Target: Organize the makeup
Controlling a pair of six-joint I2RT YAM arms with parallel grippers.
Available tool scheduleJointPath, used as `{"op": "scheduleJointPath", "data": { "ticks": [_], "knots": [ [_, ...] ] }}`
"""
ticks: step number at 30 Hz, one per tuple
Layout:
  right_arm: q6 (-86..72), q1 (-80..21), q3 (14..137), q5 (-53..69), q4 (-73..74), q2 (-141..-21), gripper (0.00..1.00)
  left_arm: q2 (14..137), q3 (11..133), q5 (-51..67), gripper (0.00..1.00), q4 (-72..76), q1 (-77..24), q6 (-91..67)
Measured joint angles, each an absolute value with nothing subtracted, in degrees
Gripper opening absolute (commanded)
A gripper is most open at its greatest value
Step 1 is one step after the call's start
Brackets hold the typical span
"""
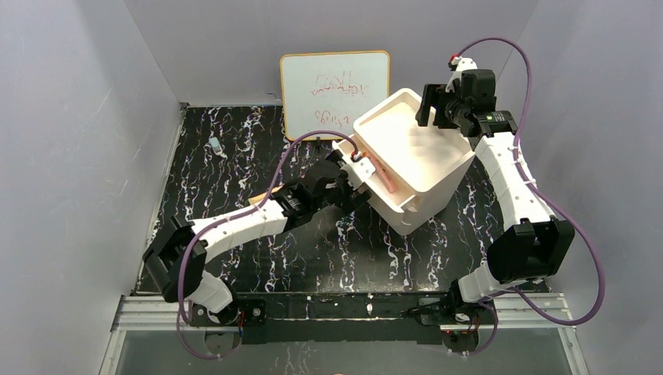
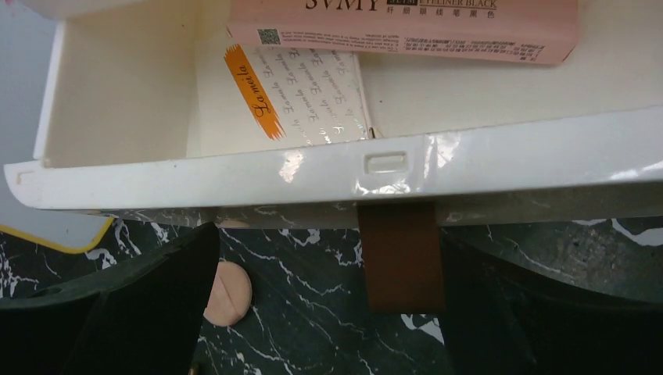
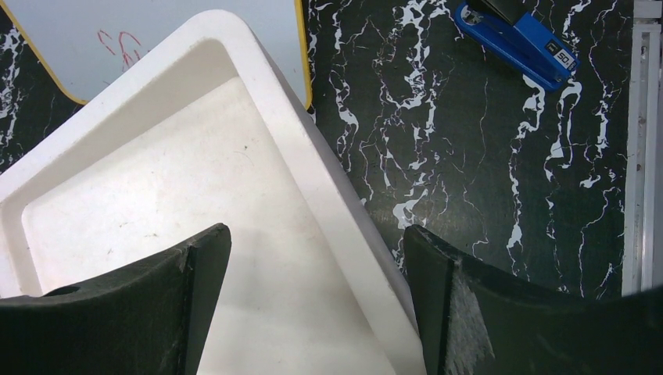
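Observation:
The white drawer box (image 1: 414,148) stands right of centre with its upper drawer (image 2: 234,168) pulled out toward my left arm. In the drawer lie a slim pink bar (image 2: 406,31) and a white square palette (image 2: 301,94); the bar also shows in the top view (image 1: 381,176). A round brownish-pink compact (image 2: 228,293) lies on the table under the drawer front. My left gripper (image 2: 328,312) is open, its fingers on either side of the brown handle (image 2: 400,254) without touching it. My right gripper (image 3: 317,305) is open and hovers above the box's top. The black compact and the pencils are out of view.
The whiteboard (image 1: 335,90) with red scribbles leans at the back. A blue stapler-like object (image 3: 520,35) lies on the table behind the box. A small pale item (image 1: 215,144) lies at the far left. A tan object (image 1: 256,201) peeks from under my left arm.

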State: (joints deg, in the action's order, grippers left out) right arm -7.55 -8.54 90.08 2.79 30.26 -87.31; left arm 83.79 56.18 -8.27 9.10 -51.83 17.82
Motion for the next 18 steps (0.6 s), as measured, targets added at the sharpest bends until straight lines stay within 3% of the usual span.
{"op": "scheduleJointPath", "data": {
  "ticks": [18],
  "knots": [
    [-7.49,-10.31,89.38,1.67,29.02,-87.18,0.89,91.72,64.03,0.99,0.99,23.75,-49.52,13.87]
  ]
}}
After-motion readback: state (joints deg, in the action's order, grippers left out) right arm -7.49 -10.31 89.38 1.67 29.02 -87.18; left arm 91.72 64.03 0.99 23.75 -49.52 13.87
